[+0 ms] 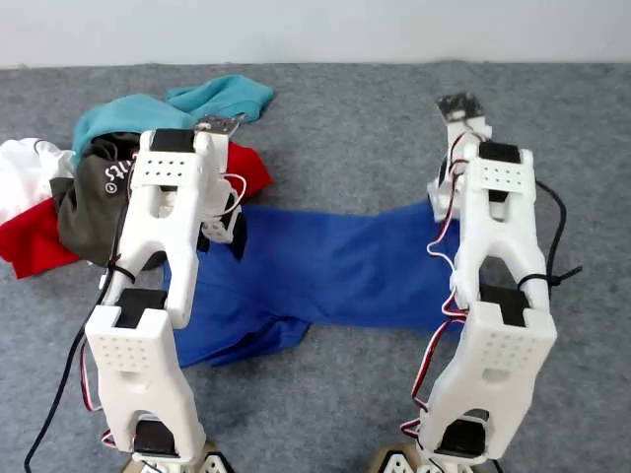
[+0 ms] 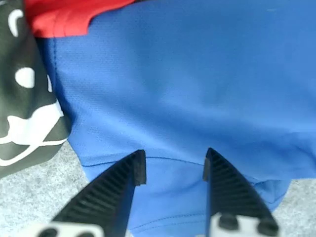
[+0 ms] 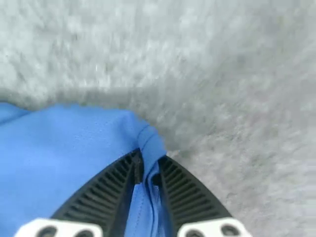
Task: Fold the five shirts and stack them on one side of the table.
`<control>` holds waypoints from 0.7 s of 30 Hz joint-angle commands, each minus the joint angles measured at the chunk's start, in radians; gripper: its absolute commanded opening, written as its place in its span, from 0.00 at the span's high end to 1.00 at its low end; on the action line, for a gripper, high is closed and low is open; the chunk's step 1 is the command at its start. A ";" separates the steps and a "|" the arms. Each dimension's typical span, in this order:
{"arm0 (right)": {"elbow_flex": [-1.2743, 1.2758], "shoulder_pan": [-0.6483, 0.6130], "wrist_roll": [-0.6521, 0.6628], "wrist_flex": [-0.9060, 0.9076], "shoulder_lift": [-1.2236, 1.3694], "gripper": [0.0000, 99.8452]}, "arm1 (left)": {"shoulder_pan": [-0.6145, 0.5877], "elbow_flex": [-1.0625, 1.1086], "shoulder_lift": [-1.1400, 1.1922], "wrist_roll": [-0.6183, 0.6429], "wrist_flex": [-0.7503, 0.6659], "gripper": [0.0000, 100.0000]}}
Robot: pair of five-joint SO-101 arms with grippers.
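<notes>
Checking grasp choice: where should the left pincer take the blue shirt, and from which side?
Probably its hem fold, from above: the blue shirt lies flat, the open left pincer hangs over that edge, and the right pincer is shut on the opposite end.

The tabletop (image 1: 345,118) is grey and fuzzy, like short-pile carpet, with a mottled texture. A plain pale wall (image 1: 315,30) runs along its far edge.

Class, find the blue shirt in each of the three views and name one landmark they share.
High view: blue shirt spread across the grey table.
Left wrist view: under the open left gripper.
Right wrist view: edge pinched in the right gripper.
Landmark: the grey table.
</notes>
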 commanded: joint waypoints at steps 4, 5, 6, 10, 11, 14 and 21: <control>-0.089 0.010 -0.005 -0.124 -0.039 0.99 | 0.006 0.021 -0.060 -0.012 0.023 0.80; -0.089 0.018 -0.005 -0.162 -0.024 0.99 | 0.006 0.019 -0.060 -0.012 0.023 0.80; -0.089 0.027 -0.005 -0.200 -0.005 0.99 | 0.006 0.019 -0.060 -0.012 0.023 0.80; -0.089 0.071 -0.005 -0.355 0.068 0.99 | 0.006 0.019 -0.060 -0.014 0.023 0.80; -0.089 0.081 -0.003 -0.389 0.091 0.99 | 0.006 0.019 -0.060 -0.014 0.023 0.80; -0.089 0.090 -0.003 -0.496 0.176 0.99 | 0.006 0.019 -0.060 -0.014 0.023 0.80; -0.150 0.085 0.040 -0.486 0.275 0.78 | 0.006 0.019 -0.060 -0.014 0.023 0.80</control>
